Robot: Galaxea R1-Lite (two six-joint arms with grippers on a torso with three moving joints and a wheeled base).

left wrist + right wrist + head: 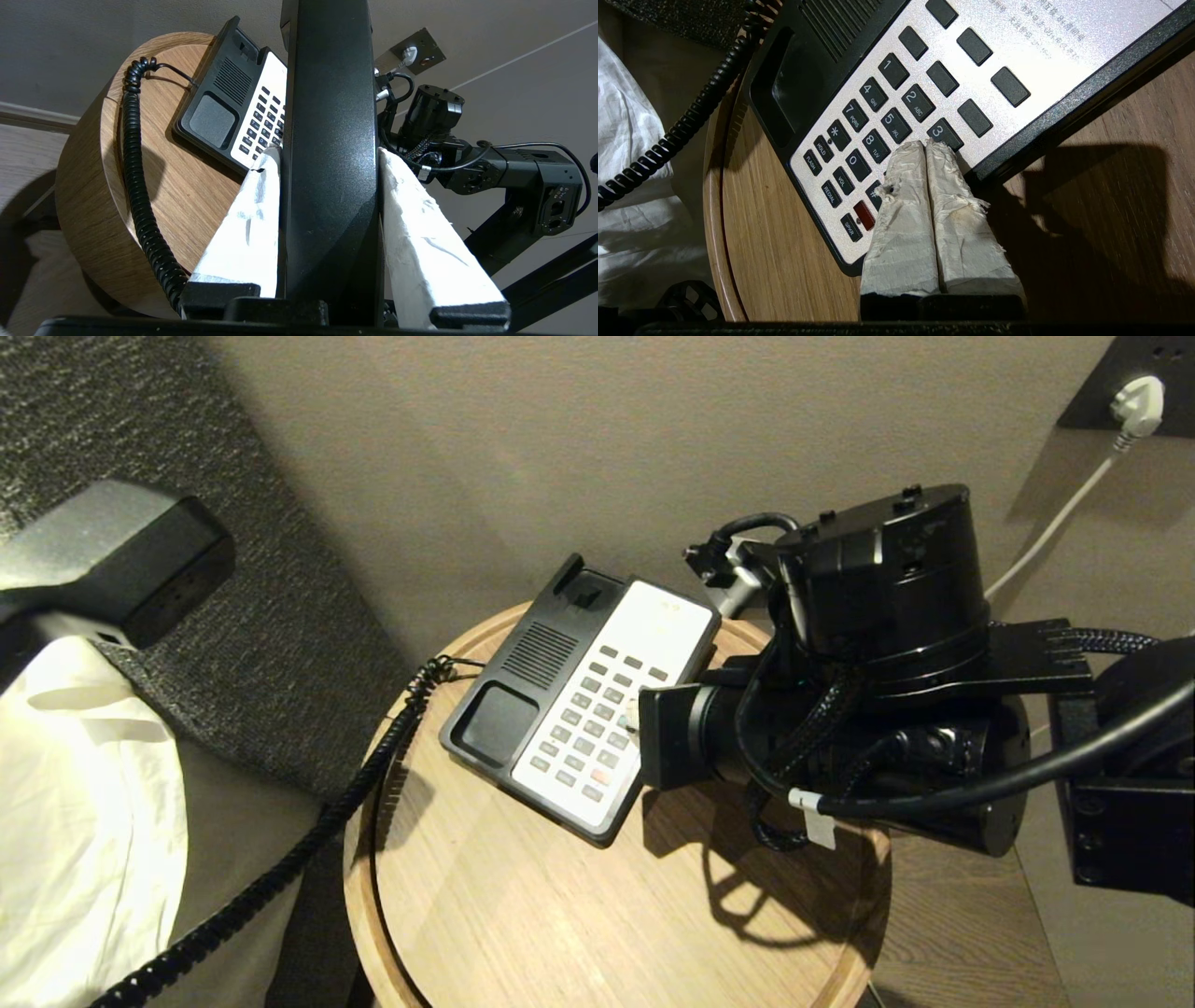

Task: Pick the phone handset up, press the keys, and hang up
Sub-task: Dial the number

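Observation:
The phone handset (pixel 329 93), a long matte-black receiver, is clamped between the white-wrapped fingers (pixel 252 219) of my left gripper (pixel 329 151), held up to the left of the table. One blocky end of it (pixel 121 560) shows at the upper left of the head view. Its black coiled cord (pixel 308 831) hangs down to the phone base (pixel 509 709). My right gripper (pixel 926 144) is shut with nothing in it. Its joined tips rest on the keys (pixel 858 164), just beside the 3 key, over the keypad's right column (pixel 633 709).
The black-and-white base sits on a round wooden side table (pixel 560 915) with a raised rim. A bed with a white sheet (pixel 84 821) and a dark padded headboard (pixel 280 644) lie to the left. A white plug (pixel 1139 406) sits in a wall socket at the back right.

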